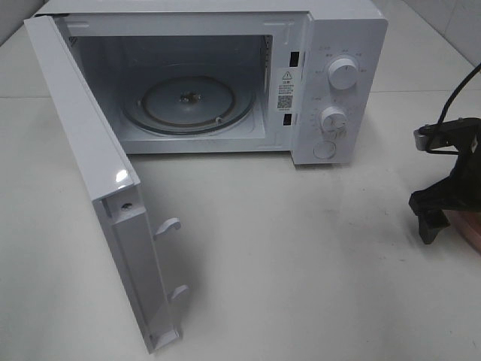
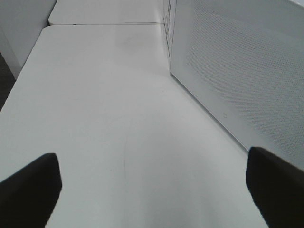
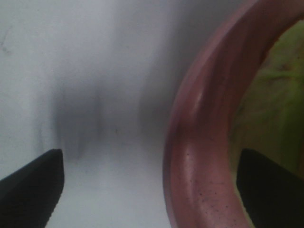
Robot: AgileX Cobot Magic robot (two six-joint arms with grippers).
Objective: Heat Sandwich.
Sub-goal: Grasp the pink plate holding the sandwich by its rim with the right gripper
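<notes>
Right gripper, jaws wide and empty, straddles the rim of the pink plate at the worktop's right edge; the sandwich, likely soft and crushable, is best lifted by that stiff rim.

Just a sliver of the sandwich shows, in the right wrist view: a blurry yellow-green patch, looks like lettuce, sitting inside the rim of the pink plate. Too close and out of focus to tell its pose.
</notes>
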